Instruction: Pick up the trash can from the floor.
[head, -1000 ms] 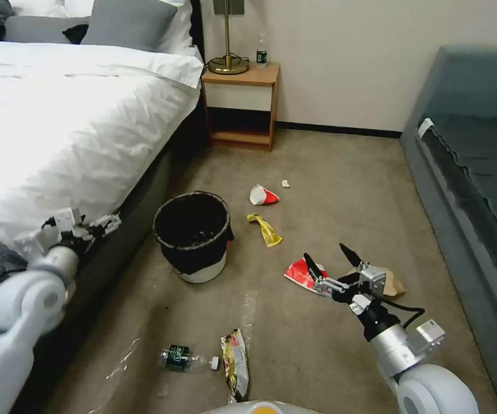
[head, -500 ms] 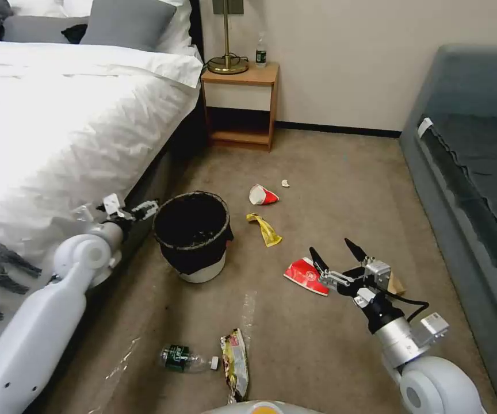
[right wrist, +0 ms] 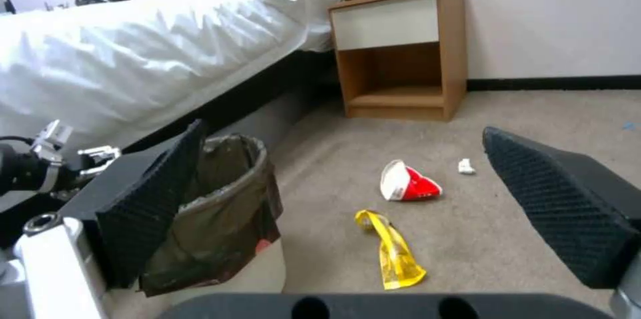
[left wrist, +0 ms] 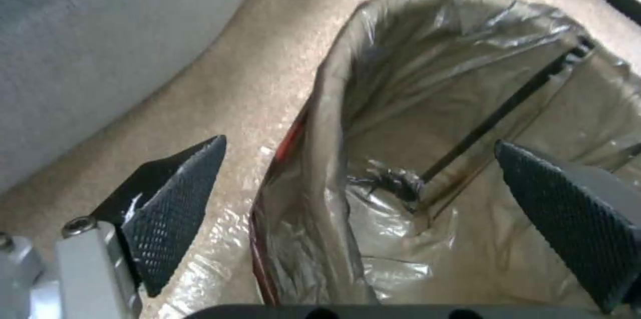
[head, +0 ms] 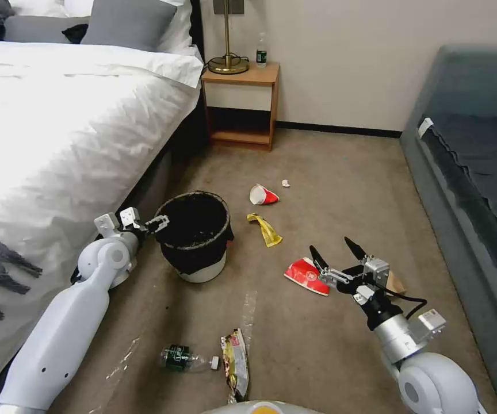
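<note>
Head view: left hand (head: 159, 221), spread wide, straddles the trash can (head: 194, 236) rim; right hand (head: 336, 257) hovers open.

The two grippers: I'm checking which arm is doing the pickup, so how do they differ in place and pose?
The left gripper is at the trash can, its open fingers straddling the bag-lined rim beside the bed; the right gripper hangs apart from the can, over the floor near a red-and-white wrapper. The left points across toward the can; the right points level and away. Both are open and hold nothing.
</note>
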### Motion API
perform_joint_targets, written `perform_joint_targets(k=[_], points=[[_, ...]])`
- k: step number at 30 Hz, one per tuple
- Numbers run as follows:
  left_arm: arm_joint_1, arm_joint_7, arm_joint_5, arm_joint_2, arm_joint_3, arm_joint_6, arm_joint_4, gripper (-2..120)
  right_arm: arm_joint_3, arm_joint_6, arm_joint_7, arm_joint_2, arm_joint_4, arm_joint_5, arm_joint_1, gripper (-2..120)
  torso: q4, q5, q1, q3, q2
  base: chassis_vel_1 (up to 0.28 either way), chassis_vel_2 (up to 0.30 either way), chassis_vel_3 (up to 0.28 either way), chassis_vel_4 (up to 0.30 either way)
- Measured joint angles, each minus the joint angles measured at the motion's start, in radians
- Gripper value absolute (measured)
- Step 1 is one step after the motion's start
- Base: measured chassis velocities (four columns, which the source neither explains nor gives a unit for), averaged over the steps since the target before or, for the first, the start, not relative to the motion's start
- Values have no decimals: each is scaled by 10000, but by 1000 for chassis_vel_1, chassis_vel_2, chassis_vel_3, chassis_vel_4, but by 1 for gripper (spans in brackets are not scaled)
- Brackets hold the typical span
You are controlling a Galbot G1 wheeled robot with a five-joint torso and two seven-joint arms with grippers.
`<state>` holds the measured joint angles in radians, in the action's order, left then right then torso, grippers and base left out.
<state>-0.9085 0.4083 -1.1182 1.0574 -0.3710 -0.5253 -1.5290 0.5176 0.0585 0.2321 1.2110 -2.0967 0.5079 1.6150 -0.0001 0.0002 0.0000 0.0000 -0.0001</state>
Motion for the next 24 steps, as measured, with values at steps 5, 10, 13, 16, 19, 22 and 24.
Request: perform_joint_targets(k=[5,10,13,16,19,22,24], points=[[40,30,162,113,29,14,159,96,-4,17,0,12,46,0,-1,100,0,0,0,0,0,0,0,0,0],[48,23,236,160,30,50,315,85,-17,21,0,15,56,0,-18,100,2,0,0,0,0,0,0,0,0],[123,3,298,308,30,107,498,76,-18,21,-2,-46,56,28,-28,100,2,-1,-1,0,0,0,0,0,0],[227,-6,342,493,46,125,658,67,-16,21,-9,-121,53,59,-13,100,0,-2,0,0,0,0,0,0,0],[271,-11,380,577,105,130,710,57,-16,16,-26,-162,55,74,-62,100,-1,-1,-1,0,0,0,0,0,0],[338,-5,486,619,216,135,784,43,-57,-77,-90,-116,76,83,-293,100,4,1,-1,0,0,0,0,0,0],[437,24,513,682,305,140,861,34,-98,-162,-128,19,78,66,-427,100,5,1,-1,0,0,0,0,0,0]])
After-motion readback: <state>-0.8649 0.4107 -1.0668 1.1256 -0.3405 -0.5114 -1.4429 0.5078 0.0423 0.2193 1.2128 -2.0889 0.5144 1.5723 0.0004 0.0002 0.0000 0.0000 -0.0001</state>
